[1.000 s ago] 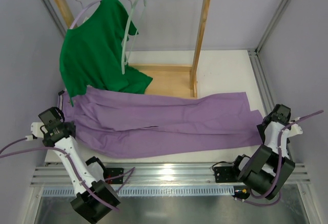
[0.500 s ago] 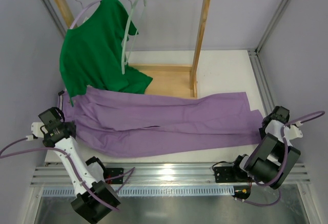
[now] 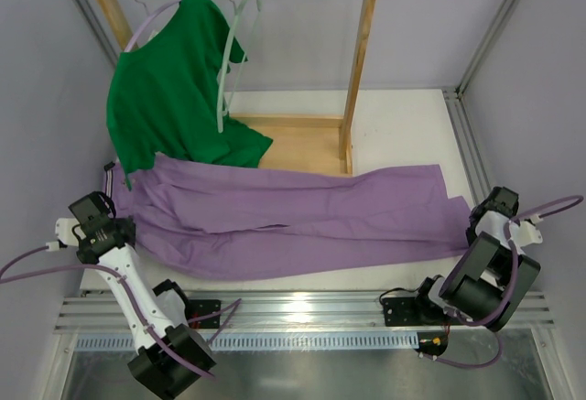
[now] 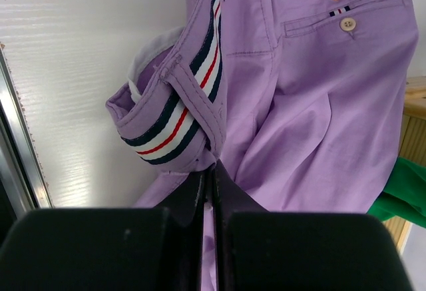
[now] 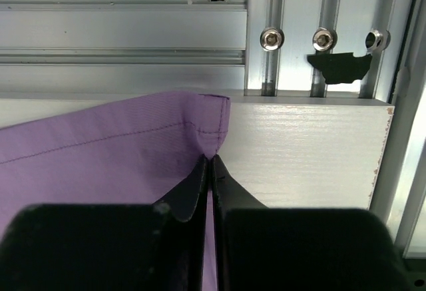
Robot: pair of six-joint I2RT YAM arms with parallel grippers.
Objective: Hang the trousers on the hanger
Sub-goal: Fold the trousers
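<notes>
The lilac trousers [image 3: 293, 221] lie spread across the table, waist at the left, leg ends at the right. My left gripper [image 3: 117, 229] is shut on the waist; its wrist view shows the jaws [image 4: 210, 166] pinching fabric just below the striped waistband [image 4: 180, 111]. At the far right, my right gripper [image 3: 476, 220] is shut on the corner of a leg hem, and its view shows the purple cloth [image 5: 113, 151] pinched at the tips [image 5: 211, 160]. The pale grey-green hanger [image 3: 227, 61] hangs empty on the wooden rail, beside the green shirt.
A wooden rack [image 3: 357, 70] stands at the back of the table with its base board [image 3: 302, 148] behind the trousers. A dark green T-shirt [image 3: 169, 98] on a lavender hanger drapes over the trousers' waist end. Aluminium frame rails [image 5: 133, 31] run close to the right gripper.
The right gripper closed on the hem corner of the trouser leg; its arm shifted slightly. The left arm and the trousers stayed still.
</notes>
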